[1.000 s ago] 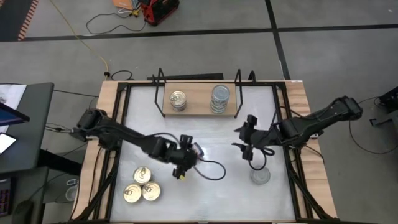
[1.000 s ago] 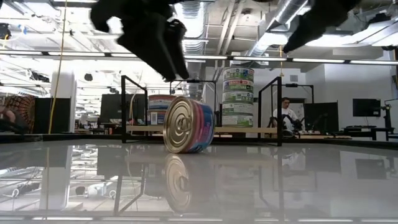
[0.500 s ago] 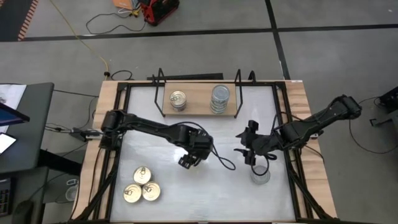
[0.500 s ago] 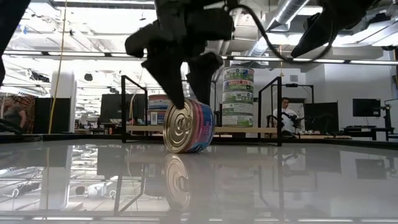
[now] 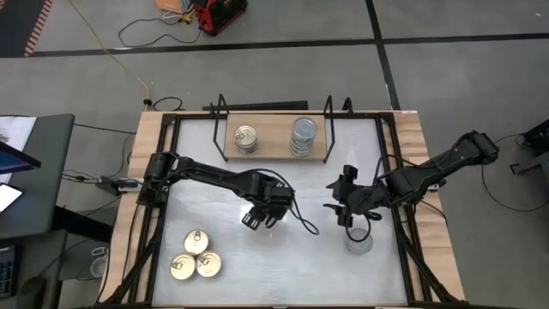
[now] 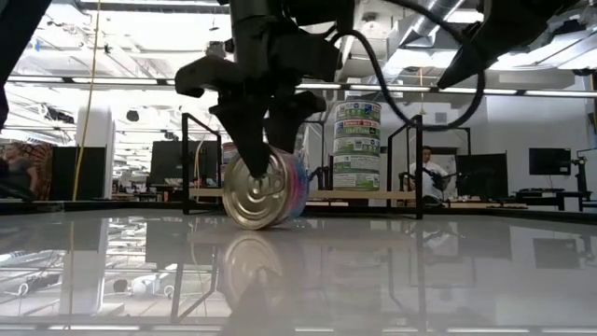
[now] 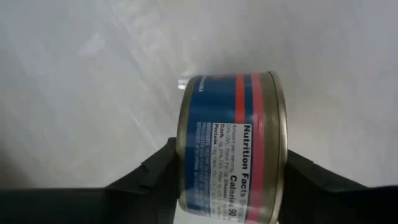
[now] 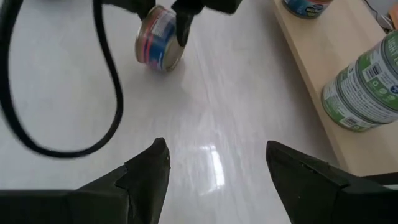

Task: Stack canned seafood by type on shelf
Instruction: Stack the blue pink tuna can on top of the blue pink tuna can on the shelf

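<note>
Left claw (image 6: 264, 154) pinching a tin on its edge

Its fingers bracket the blue tin (image 7: 231, 146) standing on edge mid-table; grip squarely across both flat faces before lifting toward the shelf (image 5: 274, 153). Right claw (image 8: 217, 165), spread, hovers over bare table.

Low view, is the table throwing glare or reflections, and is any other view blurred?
Low view: the glossy table mirrors the tin and ceiling lights. Left wrist view: the tabletop looks soft, the tin's label sharp. Right wrist view: a bright glare streak on the table.
</note>
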You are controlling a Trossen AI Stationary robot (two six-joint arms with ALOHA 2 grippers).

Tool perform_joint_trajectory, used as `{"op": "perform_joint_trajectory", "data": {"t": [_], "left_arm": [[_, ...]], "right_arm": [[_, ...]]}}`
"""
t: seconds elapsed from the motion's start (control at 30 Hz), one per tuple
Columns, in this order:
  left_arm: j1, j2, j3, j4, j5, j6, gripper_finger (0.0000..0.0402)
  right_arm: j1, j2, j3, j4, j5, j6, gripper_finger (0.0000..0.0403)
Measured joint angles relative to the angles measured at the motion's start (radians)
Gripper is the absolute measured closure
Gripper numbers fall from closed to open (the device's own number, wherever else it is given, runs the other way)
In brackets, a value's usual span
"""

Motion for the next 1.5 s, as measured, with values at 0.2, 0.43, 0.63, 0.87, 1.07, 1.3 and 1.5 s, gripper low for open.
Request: {"op": "perform_joint_trajectory", "data": {"t": [0.2,0.43,0.63,0.87,1.07,1.3,1.5], "left_arm": [[0.000,-0.009,0.000,-0.090,0.018,-0.056,0.0222],[0.041,-0.152,0.000,-0.160,-0.016,-0.091,0.0222],[0.193,-0.314,0.000,-0.162,0.017,-0.156,0.0222],[0.466,-0.405,0.000,-0.082,0.146,-0.183,0.0222],[0.665,-0.389,0.000,-0.008,0.290,-0.237,0.0222],[0.794,-0.363,-0.001,-0.010,0.388,-0.240,0.0222],[0.875,-0.366,-0.022,0.016,0.562,-0.283,0.0222]], "right_arm": [[-0.010,-0.018,0.000,0.000,0.001,-0.026,0.0111],[-0.017,-0.054,0.000,0.004,0.035,-0.061,0.0111],[-0.017,-0.053,0.000,0.009,0.035,-0.089,0.0111],[-0.023,-0.052,0.000,0.014,0.035,-0.104,0.0111],[-0.023,-0.052,-0.001,0.064,0.044,-0.148,0.0111],[-0.023,-0.052,-0.007,0.060,0.044,-0.156,0.0111],[-0.023,-0.052,-0.007,0.071,0.044,-0.156,0.0111]]}}
